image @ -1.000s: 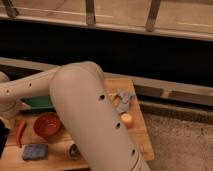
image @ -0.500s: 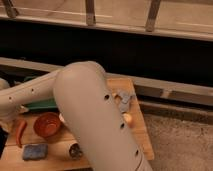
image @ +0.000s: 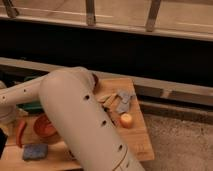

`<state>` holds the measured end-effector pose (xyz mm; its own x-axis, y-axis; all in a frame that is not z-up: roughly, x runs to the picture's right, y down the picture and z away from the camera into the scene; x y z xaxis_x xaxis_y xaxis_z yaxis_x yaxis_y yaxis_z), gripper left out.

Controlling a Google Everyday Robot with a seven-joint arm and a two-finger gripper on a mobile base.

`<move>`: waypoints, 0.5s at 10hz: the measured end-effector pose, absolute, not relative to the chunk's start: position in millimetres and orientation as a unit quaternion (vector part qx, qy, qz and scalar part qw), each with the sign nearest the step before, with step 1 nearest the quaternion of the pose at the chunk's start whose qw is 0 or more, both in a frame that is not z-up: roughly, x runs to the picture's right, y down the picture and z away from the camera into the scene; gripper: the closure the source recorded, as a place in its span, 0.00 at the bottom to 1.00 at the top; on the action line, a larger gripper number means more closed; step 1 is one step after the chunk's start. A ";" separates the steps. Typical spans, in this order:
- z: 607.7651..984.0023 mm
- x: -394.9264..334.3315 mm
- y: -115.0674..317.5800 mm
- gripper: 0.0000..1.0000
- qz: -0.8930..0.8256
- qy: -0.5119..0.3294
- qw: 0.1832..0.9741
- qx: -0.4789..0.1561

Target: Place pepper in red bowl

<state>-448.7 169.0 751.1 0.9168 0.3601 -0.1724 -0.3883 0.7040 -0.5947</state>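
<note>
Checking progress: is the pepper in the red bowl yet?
Out. The pepper lies left of the red bowl; gripper at picture's left edge.

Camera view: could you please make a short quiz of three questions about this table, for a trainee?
1. True or false: the pepper lies inside the red bowl.
2. What lies on the wooden table just in front of the red bowl, nearer the camera? A) blue sponge B) fork C) banana
3. Fill in: the arm leads off the picture's left edge, so the gripper is ___ of view.
Key: 1 false, the pepper lies on the table beside the bowl; 2 A; 3 out.
</note>
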 end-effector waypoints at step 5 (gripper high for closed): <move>770.6 -461.0 199.6 0.27 0.207 0.051 0.912 -0.350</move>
